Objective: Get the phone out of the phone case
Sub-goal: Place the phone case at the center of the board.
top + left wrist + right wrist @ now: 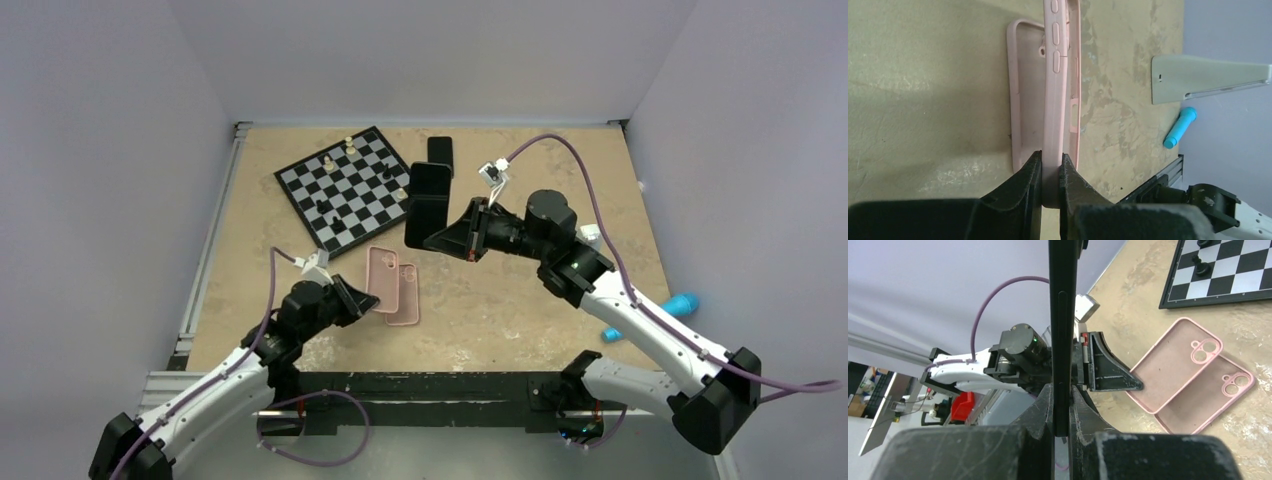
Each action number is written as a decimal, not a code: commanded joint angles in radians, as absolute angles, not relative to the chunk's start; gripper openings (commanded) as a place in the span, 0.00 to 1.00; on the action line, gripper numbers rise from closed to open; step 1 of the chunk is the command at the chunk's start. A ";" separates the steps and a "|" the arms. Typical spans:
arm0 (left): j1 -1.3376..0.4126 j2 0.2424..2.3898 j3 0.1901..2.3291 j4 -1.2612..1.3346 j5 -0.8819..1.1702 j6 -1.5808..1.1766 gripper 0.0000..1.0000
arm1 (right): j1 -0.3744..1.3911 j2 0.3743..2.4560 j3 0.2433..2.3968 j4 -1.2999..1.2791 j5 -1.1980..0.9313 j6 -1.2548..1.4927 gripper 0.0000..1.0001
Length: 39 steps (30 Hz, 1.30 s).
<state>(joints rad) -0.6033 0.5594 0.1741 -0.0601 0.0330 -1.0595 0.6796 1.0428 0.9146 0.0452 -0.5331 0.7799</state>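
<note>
While right gripper [1062, 392] pinches slim black phone [1063, 315] | left gripper [1050, 161] clamps matte pink case [1054, 75] rim.

A chessboard [345, 190] carrying a few pieces [349, 145] lies far left on the desk [500, 290]. A blue tube [683, 303] rests by the right wall.

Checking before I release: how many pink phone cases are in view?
2. One pink case is clamped at its edge in the left gripper; the other case lies open side up on the table beside it. No more seen.
</note>
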 commanded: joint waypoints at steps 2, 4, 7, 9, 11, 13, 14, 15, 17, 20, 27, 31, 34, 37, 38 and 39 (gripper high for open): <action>-0.649 0.638 0.124 0.151 -0.055 -1.140 0.00 | 0.679 1.051 0.917 0.131 -0.541 0.769 0.00; -0.650 0.698 0.115 0.218 -0.024 -1.165 0.00 | 0.677 1.059 0.912 0.137 -0.540 0.772 0.00; -0.656 0.754 0.102 0.270 -0.004 -1.221 0.00 | 0.678 1.067 0.908 0.144 -0.544 0.775 0.00; -0.657 0.763 0.090 0.302 0.022 -1.262 0.00 | 0.678 1.072 0.904 0.152 -0.547 0.778 0.00; -0.660 0.765 0.103 0.279 0.043 -1.286 0.00 | 0.678 1.077 0.899 0.160 -0.549 0.781 0.00; -0.662 0.757 0.112 0.257 0.057 -1.295 0.00 | 0.677 1.085 0.893 0.174 -0.553 0.786 0.00; -0.663 0.753 0.111 0.255 0.061 -1.300 0.00 | 0.676 1.087 0.890 0.181 -0.556 0.790 0.00; -0.663 0.747 0.110 0.253 0.065 -1.303 0.00 | 0.676 1.089 0.886 0.187 -0.558 0.791 0.00; -0.665 0.741 0.114 0.235 0.075 -1.304 0.00 | 0.676 1.091 0.880 0.195 -0.558 0.796 0.00; -0.665 0.751 0.109 0.223 0.091 -1.324 0.00 | 0.676 1.092 0.875 0.199 -0.559 0.798 0.00; -0.666 0.888 0.093 0.344 0.130 -1.375 0.00 | 0.674 1.105 0.874 0.209 -0.554 0.801 0.00; -0.666 0.919 0.102 0.346 0.122 -1.378 0.00 | 0.663 1.125 0.882 0.217 -0.555 0.799 0.00; -0.666 0.917 0.118 0.299 0.104 -1.374 0.00 | 0.641 1.163 0.898 0.214 -0.565 0.789 0.00; -0.667 0.934 0.148 0.222 0.119 -1.375 0.16 | 0.587 1.223 0.917 0.211 -0.595 0.775 0.00; -0.666 0.946 0.160 0.198 0.125 -1.373 0.25 | 0.569 1.252 0.940 0.192 -0.592 0.746 0.00; -0.666 0.954 0.161 0.191 0.132 -1.374 0.30 | 0.557 1.274 0.974 0.140 -0.572 0.704 0.00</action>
<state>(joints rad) -0.6624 0.9283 0.1081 0.2428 0.1154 -1.3682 0.6125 1.2167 0.8646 0.1329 -0.5701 0.7876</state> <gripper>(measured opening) 0.216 0.073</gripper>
